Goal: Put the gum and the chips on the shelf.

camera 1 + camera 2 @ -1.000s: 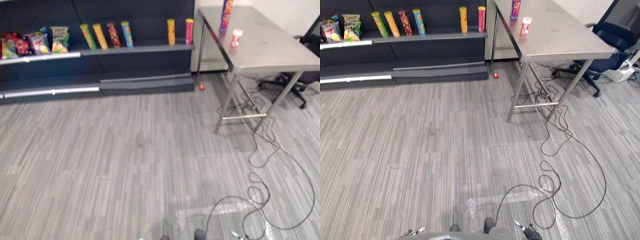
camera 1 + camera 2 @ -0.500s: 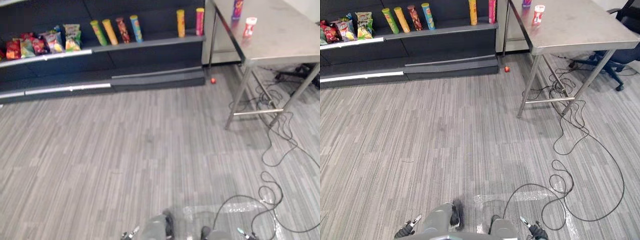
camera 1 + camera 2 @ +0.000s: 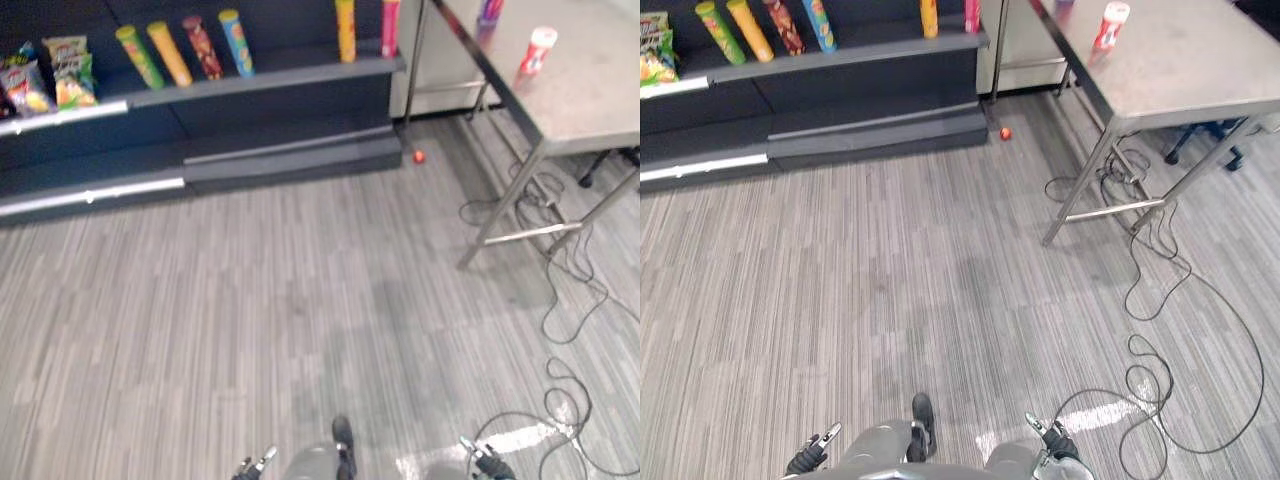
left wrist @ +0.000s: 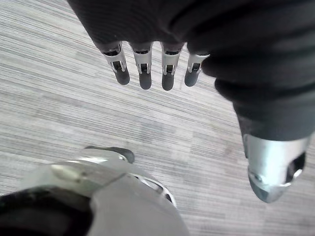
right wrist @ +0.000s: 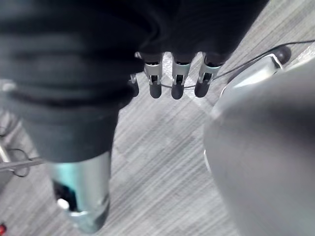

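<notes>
View shifted toward shelf (image 3: pixel 250 85), gum (image 3: pixel 536 50) and chips (image 3: pixel 489 10) upright on the surface (image 3: pixel 590 100), left hand (image 4: pixel 145 59) and right hand (image 5: pixel 177 73) fingers apart, empty

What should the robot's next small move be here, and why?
Probably step toward the grey metal table: the left hand and right hand hang open and empty, while the red-and-white gum bottle and purple chips can stand there, seemingly out of reach.

Way out past the fingers (image 4: pixel 144 61) of the right hand, the purple chips can (image 3: pixel 489 10) gets chopped by the top edge, and that tiny red thing (image 3: pixel 419 156) out there's too small to ID.
</notes>
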